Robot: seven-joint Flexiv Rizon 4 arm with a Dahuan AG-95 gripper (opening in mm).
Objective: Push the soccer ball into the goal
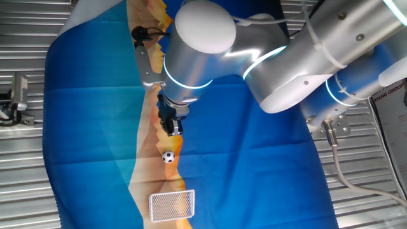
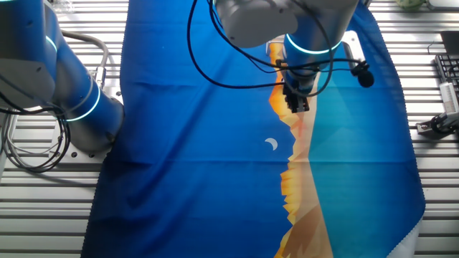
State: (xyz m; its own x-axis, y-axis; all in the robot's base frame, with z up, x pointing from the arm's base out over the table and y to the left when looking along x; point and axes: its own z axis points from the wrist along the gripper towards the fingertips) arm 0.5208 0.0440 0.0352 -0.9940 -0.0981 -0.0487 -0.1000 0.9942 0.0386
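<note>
The soccer ball point(image 1: 168, 156), tiny and white with black patches, lies on the orange strip of the blue cloth. The goal point(image 1: 172, 205), a small white-framed mesh box, lies near the cloth's front edge, straight beyond the ball as seen from the gripper. My gripper point(image 1: 173, 129) points down at the cloth, just behind the ball and a short gap from it, its black fingers together and holding nothing. In the other fixed view the gripper point(image 2: 296, 106) shows over the orange strip. The ball and the goal are hidden there by the arm.
A blue cloth point(image 1: 89, 127) with an orange mountain print and a white moon print point(image 2: 271, 144) covers the slatted metal table. The arm's base point(image 2: 79, 107) stands at the cloth's edge. A small metal fixture point(image 1: 16, 102) sits off the cloth.
</note>
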